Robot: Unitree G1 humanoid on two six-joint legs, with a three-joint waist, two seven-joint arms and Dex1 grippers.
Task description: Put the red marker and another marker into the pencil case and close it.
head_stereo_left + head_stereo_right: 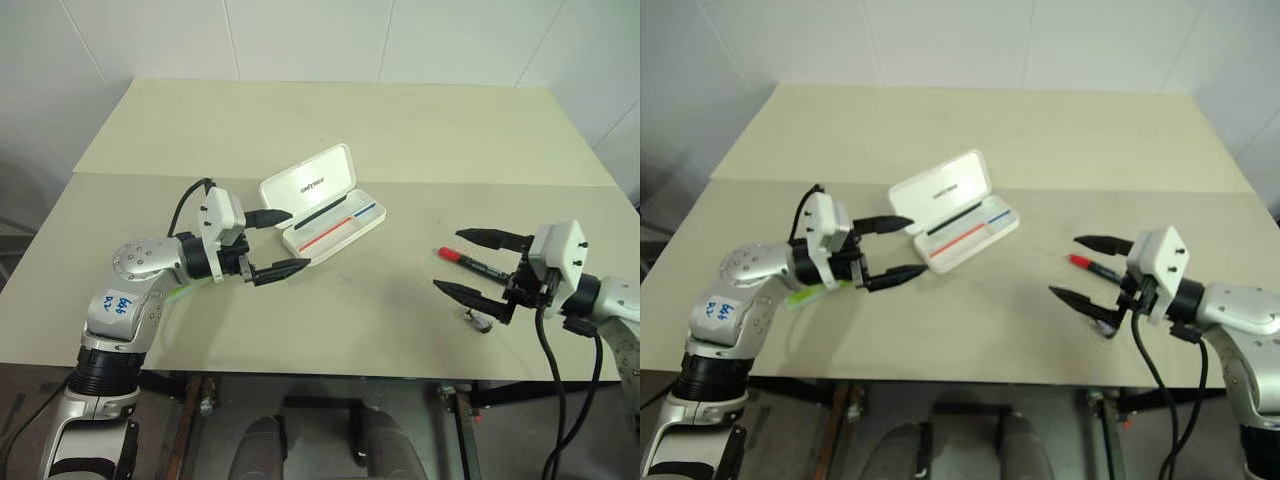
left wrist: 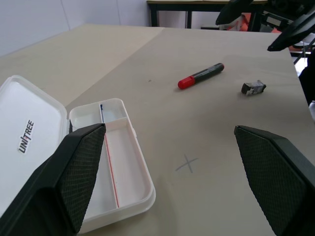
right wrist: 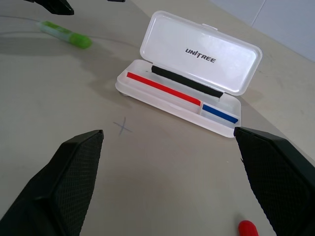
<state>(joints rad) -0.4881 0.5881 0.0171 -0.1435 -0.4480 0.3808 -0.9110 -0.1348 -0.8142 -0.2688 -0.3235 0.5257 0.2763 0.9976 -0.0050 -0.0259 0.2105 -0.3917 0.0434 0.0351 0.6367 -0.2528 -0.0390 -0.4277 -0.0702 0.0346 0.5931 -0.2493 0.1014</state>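
The slim red marker (image 1: 473,262), with a red cap end and a dark round barrel, lies flat on the beige desk (image 1: 400,130) toward its right side, nearer the front edge than the back, untouched. It looks light and stiff, with a smooth plastic barrel that could roll or slip sideways under a poor pinch, so the safest hold is probably across the middle of the barrel, the fingers closing square to its length. The short light-green marker (image 3: 66,35) lies near the desk's left side, partly hidden under the left arm in the head views; being stubby and equally smooth, it likely wants the same mid-body pinch. Between the two, around the middle of the desk, sits the white hard plastic pencil case (image 1: 325,213), its lid with dark lettering standing open and tilted back, the shallow tray showing a thin red stripe and a thin blue stripe and holding neither marker. The case seems rigid but light, so it may skid when the lid is pushed shut. The right gripper (image 1: 476,262) hovers over the red marker with its black fingers spread wide, holding nothing. The left gripper (image 1: 275,242) hangs just beside the case's near left end, fingers also wide and empty. A small dark clip-like object (image 2: 253,88) rests near the red marker, closer to the front edge.
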